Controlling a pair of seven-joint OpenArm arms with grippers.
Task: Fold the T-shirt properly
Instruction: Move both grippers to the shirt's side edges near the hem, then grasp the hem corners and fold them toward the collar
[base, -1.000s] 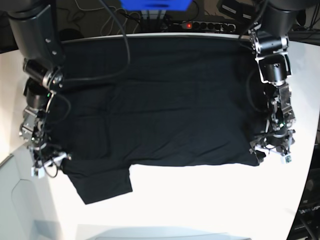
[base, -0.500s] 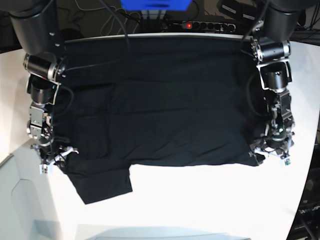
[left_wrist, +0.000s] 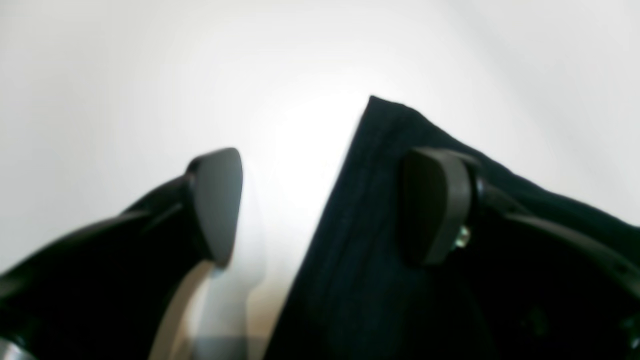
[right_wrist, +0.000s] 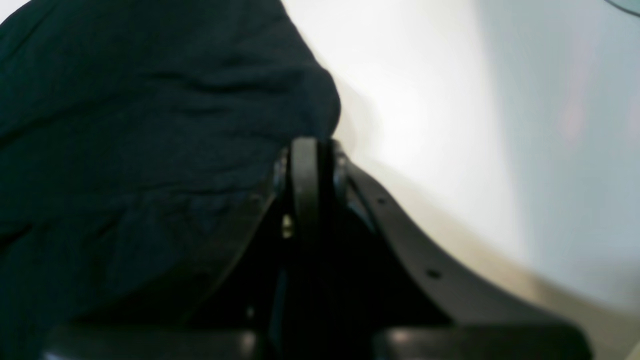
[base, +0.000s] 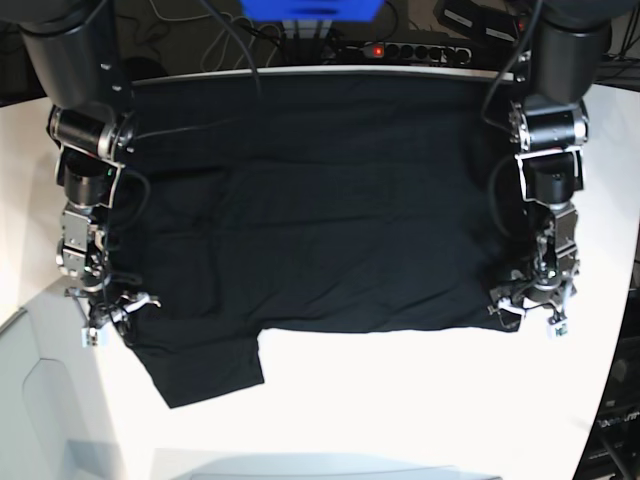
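Checking my right gripper (right_wrist: 305, 165) first, I found its jaws pressed together at the edge of the T-shirt (base: 330, 200), though I could not tell whether any cloth was caught between them. My left gripper (left_wrist: 320, 210) stood wide open, one finger (left_wrist: 432, 205) over the shirt's corner, the other over bare white table (base: 420, 400). Beyond both, the black T-shirt lay spread flat across the table, one sleeve (base: 200, 365) pointing toward the near edge.

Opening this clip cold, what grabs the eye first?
A large plain black cloth T-shirt spread flat over the white table, one sleeve jutting toward the near edge. The right gripper is pinched shut on its edge; the left gripper straddles the opposite corner, jaws open.
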